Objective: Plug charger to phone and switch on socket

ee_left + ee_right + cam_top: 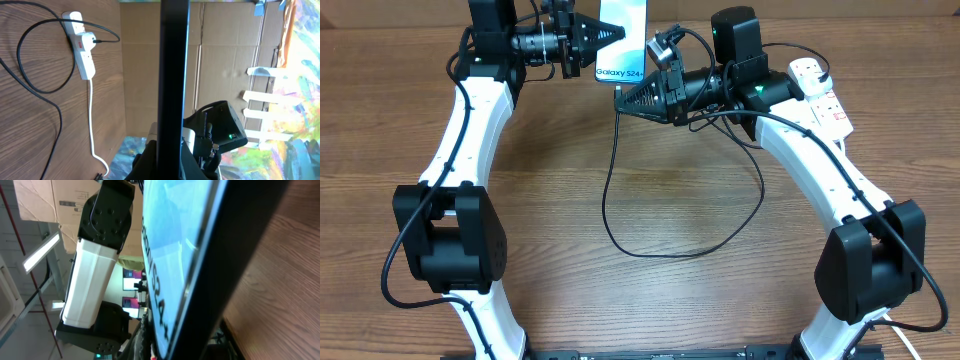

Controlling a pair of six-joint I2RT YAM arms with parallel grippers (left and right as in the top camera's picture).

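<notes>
Wood-grain table (650, 300), matte brown. Socket (820, 95): white plastic strip w/ red switches and a thick white cord, upper right of overhead. Phone (632, 50): slim flat slab w/ glossy light-blue screen, black rim, "Galaxy S24+" lettering. It sits top centre and shows edge-on in left wrist view. Left gripper (613, 35) pinches it across its faces. Charger (604, 205): thin black cable, loose loop mid-table, one end running up to right gripper (620, 100) just below phone. That claw's state: can't tell.
</notes>
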